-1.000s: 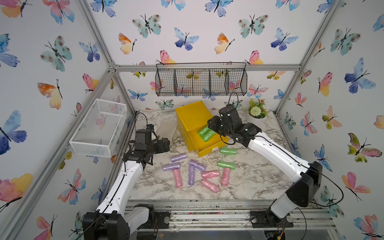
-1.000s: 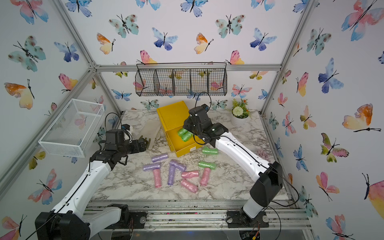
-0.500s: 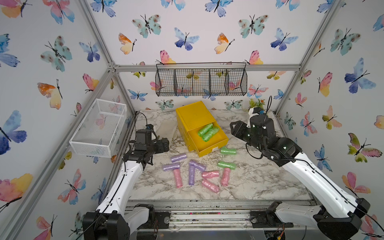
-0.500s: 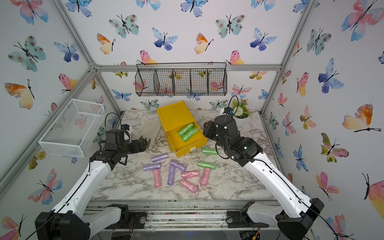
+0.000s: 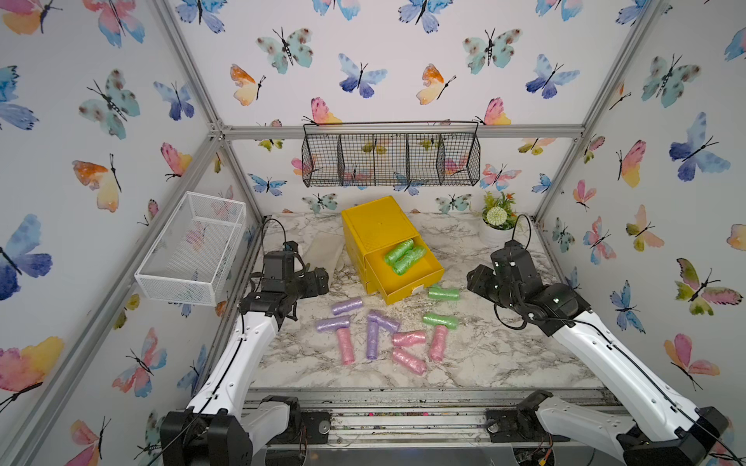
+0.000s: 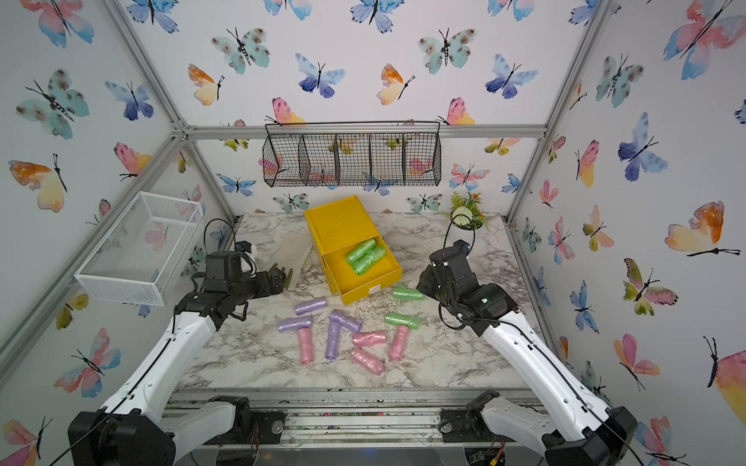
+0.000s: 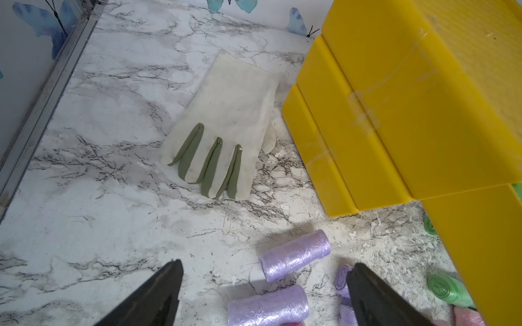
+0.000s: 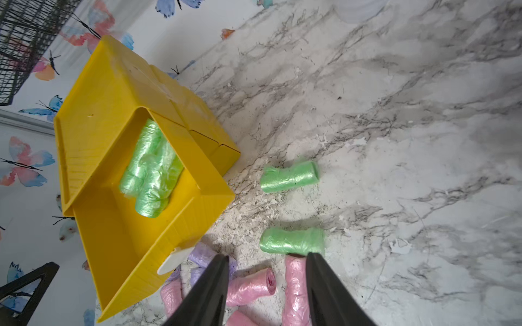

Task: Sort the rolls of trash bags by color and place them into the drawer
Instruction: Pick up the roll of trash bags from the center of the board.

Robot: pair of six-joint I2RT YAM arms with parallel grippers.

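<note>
The yellow drawer [image 5: 407, 278] [image 8: 118, 242] is pulled out of its yellow cabinet [image 5: 375, 226], and green rolls [image 5: 403, 256] [image 8: 151, 172] lie in it. Two more green rolls [image 5: 443, 292] [image 5: 440, 320] lie on the marble just right of the drawer. In front of it are several purple rolls [image 5: 346, 306] [image 7: 295, 255] and pink rolls [image 5: 408, 338] [image 8: 248, 286]. My right gripper [image 8: 267, 256] [image 6: 424, 282] hovers right of the drawer, open and empty, above a green roll [image 8: 292, 241]. Left of the purple rolls, my left gripper [image 7: 265, 265] [image 6: 282, 276] stands wide open and empty.
A cream glove with green fingers [image 7: 226, 127] lies left of the cabinet. A white wire basket [image 5: 193, 246] hangs on the left wall and a black wire basket [image 5: 391, 159] on the back wall. A small potted plant [image 5: 498, 218] stands at the back right.
My right arm has pulled back from over the drawer to the right and come lower, its jaws opening a little wider. The left arm has not moved.
</note>
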